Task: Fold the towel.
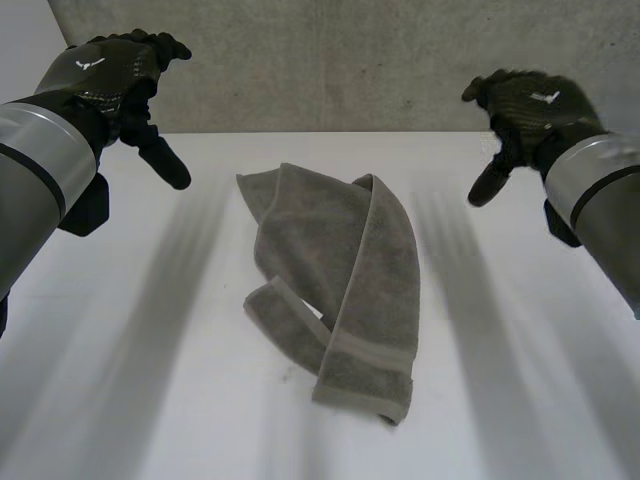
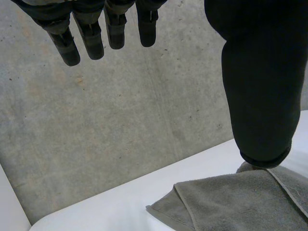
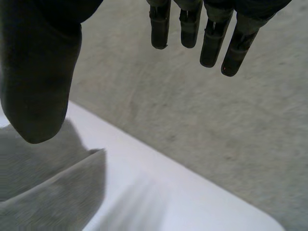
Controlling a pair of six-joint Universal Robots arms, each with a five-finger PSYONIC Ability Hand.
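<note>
Grey terry towel (image 1: pixel 340 270) loosely doubled (edges askew) mid-frame | black left hand (image 1: pixel 115 75) upper left, black right hand (image 1: pixel 525 105) upper right, both released | neat fold judged outstanding

A grey-green towel (image 1: pixel 335 275) lies loosely bunched, partly folded over itself, in the middle of the white counter (image 1: pixel 140 360). The left hand (image 1: pixel 112 78) and right hand (image 1: pixel 528 105) hang in the air to either side of its far end, both apart from it, against a concrete wall (image 1: pixel 330 60).
</note>
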